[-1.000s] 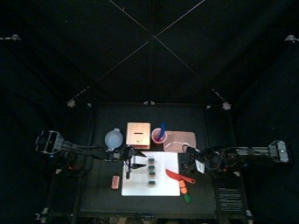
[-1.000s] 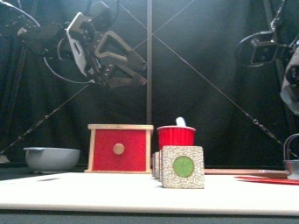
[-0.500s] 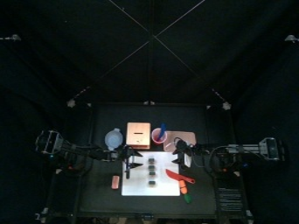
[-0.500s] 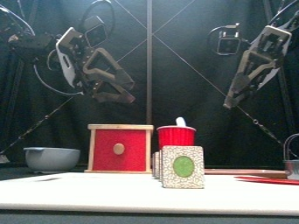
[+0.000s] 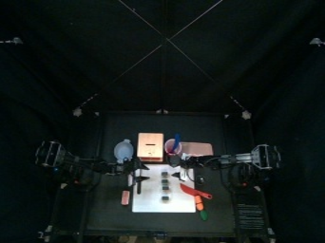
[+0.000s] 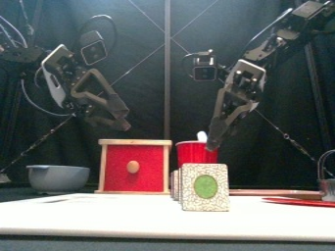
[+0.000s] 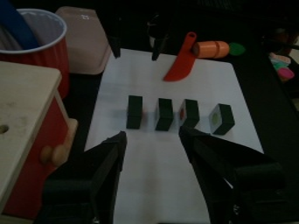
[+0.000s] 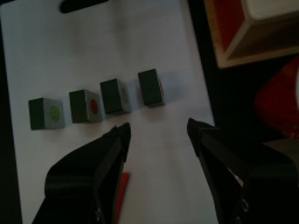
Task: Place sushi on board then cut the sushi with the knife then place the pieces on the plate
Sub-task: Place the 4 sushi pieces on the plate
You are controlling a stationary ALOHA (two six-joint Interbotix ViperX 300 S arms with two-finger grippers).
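Both claws hang over the flat white plastic cutting board (image 5: 143,216), and neither is touching anything. The left claw (image 7: 156,136) is spread wide and holds nothing. The right claw (image 8: 156,128) is the same, its jaws well apart and bare.

The four dark green toy sushi blocks (image 7: 165,114) stand in a row down the middle of the board with slim gaps between them. Each claw is poised to one side of that row, clear of the blocks.

From the front only the nearest block shows in full — a speckled white face with a green oval — and it hides most of the rest. The right wrist camera picks out a red centre beside a green one.

The flat red plastic toy knife (image 7: 184,59) lies on the board's right side, with a small orange and green toy food (image 7: 211,48) just off the board's right edge.

Behind the board the round red plastic cup (image 6: 197,153) holds the blue toy knife (image 7: 20,31). The pale wooden box with a red drawer front (image 6: 133,167) stands just beside the cup. The blue-grey bowl with two small handles (image 6: 57,177) sits beyond the board's back left corner — I cannot tell what is in it. The flat pink tray (image 5: 200,151) lies behind the board's right corner.
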